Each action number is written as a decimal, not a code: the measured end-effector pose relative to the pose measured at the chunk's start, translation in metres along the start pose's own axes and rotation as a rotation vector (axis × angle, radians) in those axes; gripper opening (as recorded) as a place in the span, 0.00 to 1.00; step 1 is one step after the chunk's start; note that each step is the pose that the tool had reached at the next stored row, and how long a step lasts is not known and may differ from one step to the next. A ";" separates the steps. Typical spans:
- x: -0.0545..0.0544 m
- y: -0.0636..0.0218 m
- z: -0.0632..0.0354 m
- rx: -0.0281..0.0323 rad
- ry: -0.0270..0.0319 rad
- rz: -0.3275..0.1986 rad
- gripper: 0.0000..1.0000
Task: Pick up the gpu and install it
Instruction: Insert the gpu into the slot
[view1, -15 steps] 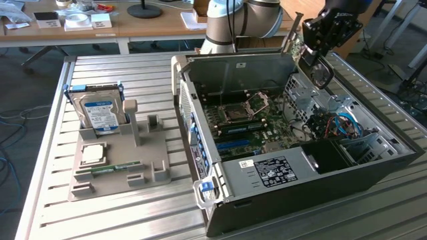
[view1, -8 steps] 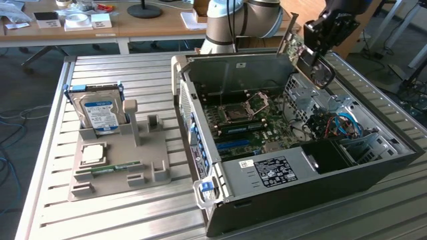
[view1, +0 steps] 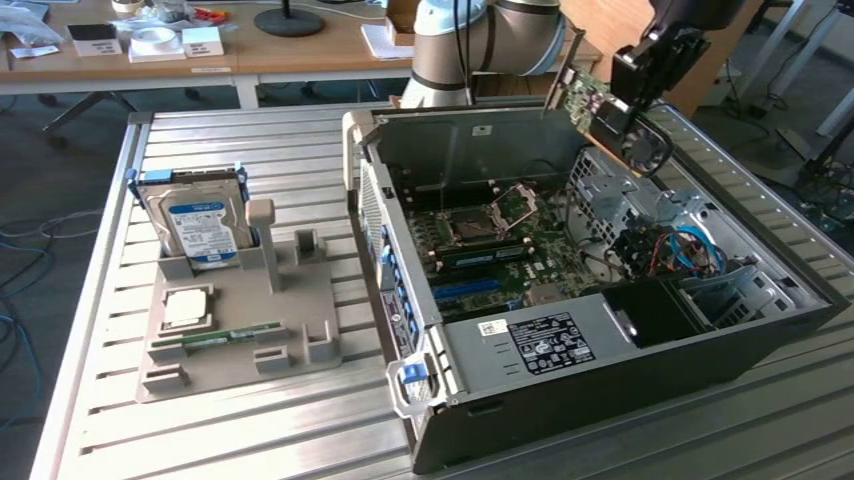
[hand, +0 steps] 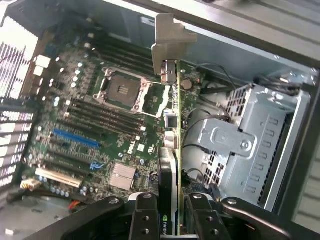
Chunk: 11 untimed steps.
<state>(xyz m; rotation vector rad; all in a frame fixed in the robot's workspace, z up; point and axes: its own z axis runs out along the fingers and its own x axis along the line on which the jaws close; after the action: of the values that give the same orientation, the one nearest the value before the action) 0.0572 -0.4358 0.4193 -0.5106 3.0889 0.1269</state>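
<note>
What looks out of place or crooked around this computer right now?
Nothing looks damaged or spilled. The one thing off its place is the gpu: clamped in the tool, it hangs tilted above the open computer case, not seated in any slot on the motherboard.

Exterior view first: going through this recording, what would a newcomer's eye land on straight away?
The open black computer tower case lying on its side on the slatted metal table, green motherboard exposed, dominates the exterior view's right. Above it the black gripper clamps the thin flat green gpu card. On that view's left, a silver hard drive with blue-white label stands in a grey tray.
</note>
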 end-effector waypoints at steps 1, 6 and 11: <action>0.000 0.0000 0.0001 -0.0003 0.0015 -0.019 0.27; 0.000 -0.0001 0.0008 -0.0023 0.0085 -0.108 0.27; 0.000 -0.0001 0.0015 -0.0041 0.0152 -0.193 0.27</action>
<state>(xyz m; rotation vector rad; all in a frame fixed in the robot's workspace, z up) 0.0572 -0.4358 0.4178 -0.8095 3.0325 0.1278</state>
